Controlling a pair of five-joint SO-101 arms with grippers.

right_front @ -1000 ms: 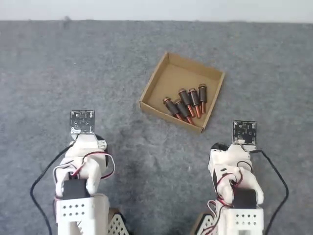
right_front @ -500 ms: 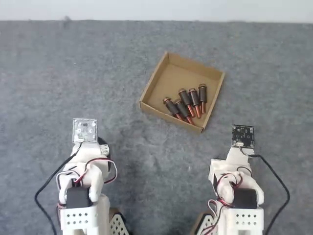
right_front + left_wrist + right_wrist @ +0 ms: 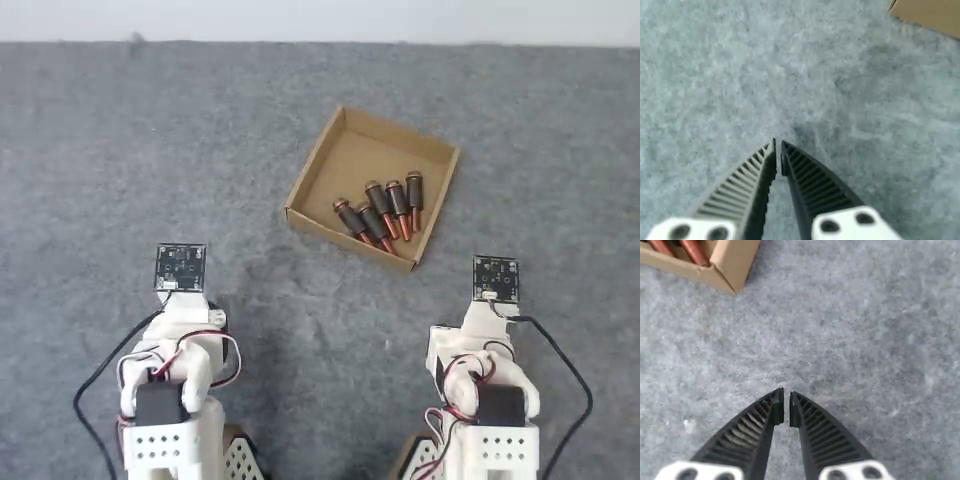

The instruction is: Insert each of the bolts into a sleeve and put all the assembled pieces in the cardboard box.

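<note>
The cardboard box (image 3: 312, 165) lies on the grey carpet at the middle back, and several assembled pieces (image 3: 380, 215), dark sleeves with copper bolt ends, lie side by side in its near half. My left gripper (image 3: 777, 146) is shut with nothing in it, low over bare carpet at the front left, well short of the box, whose corner (image 3: 930, 12) shows far off. My right gripper (image 3: 786, 394) is shut and empty too, at the front right. It points toward the box's near corner (image 3: 725, 265), where bolt ends (image 3: 690, 247) show.
Both arms are folded back near their bases, the left arm (image 3: 178, 350) and the right arm (image 3: 485, 360). Bare grey carpet (image 3: 150, 130) stretches around the box up to the pale wall at the back.
The left arm has drawn back toward its base, away from the box. The right arm pulled back slightly and then stayed still. The box and its pieces have not moved.
</note>
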